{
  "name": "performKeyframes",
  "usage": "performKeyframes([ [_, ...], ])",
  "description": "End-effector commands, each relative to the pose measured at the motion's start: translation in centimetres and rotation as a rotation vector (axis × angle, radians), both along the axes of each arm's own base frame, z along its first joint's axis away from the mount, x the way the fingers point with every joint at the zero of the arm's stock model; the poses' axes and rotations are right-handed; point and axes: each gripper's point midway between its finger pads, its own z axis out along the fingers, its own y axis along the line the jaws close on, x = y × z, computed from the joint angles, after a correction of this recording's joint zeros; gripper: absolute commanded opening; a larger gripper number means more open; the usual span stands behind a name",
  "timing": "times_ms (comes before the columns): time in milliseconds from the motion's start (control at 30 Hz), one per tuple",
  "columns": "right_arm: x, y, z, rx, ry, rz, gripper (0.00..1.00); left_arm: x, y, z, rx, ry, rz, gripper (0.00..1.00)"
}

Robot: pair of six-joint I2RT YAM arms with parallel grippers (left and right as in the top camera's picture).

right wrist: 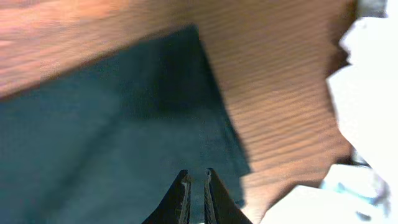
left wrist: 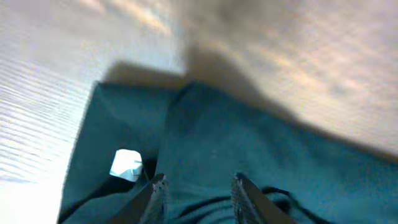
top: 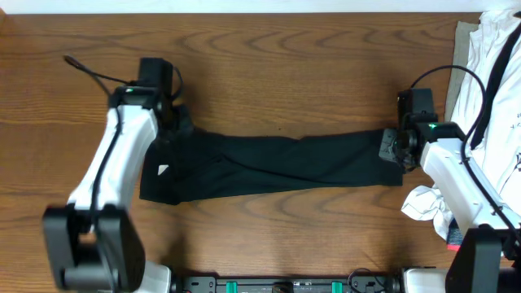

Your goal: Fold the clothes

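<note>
The clothes [top: 277, 167], one black garment, lie as a long folded strip across the middle of the table. A small white tag [top: 163, 170] shows near the strip's left end. My left gripper [top: 175, 130] is at the strip's upper left corner. In the left wrist view the left gripper [left wrist: 199, 183] has its fingers partly apart, with nothing between them, above the wrinkled cloth [left wrist: 280, 168] beside the tag [left wrist: 127, 165]. My right gripper [top: 391, 148] is at the strip's right end. In its wrist view the right gripper [right wrist: 197, 177] is shut and empty above the cloth [right wrist: 112, 124].
White garments with black straps [top: 496, 65] are piled at the table's right edge. More white cloth [top: 427, 207] lies just in front of the right arm, and this white cloth [right wrist: 367, 106] also shows in the right wrist view. Bare wood surrounds the strip.
</note>
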Motion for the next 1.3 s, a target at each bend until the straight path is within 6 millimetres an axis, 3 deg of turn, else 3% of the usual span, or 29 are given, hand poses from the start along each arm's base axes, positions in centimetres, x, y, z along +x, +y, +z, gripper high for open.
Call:
performKeyframes([
  [0,0.0,1.6,-0.1,0.095,0.005,0.029,0.08,0.5,-0.4,4.5,-0.033,-0.127,0.038,0.30],
  [100,-0.1,2.0,-0.6,0.110,0.011,0.039,0.09,-0.2,-2.4,4.8,-0.104,-0.115,-0.006,0.12],
  [133,-0.1,2.2,-0.7,0.111,0.010,0.042,0.09,-0.5,-3.2,4.6,-0.127,-0.100,-0.025,0.11],
  [333,0.3,3.2,-0.7,0.111,-0.005,0.098,0.12,-1.9,-6.2,2.1,-0.134,-0.016,-0.109,0.12],
  [633,0.3,3.6,-0.8,0.105,-0.007,0.129,0.18,-2.3,-9.3,-0.6,-0.123,0.058,-0.194,0.17],
  [967,0.3,3.6,-0.8,0.105,-0.005,0.128,0.18,-3.2,-10.6,-5.7,-0.092,0.210,-0.219,0.17],
  [1267,0.3,3.6,-0.8,0.106,-0.005,0.128,0.18,-2.8,-10.3,-7.7,-0.059,0.236,-0.194,0.16],
])
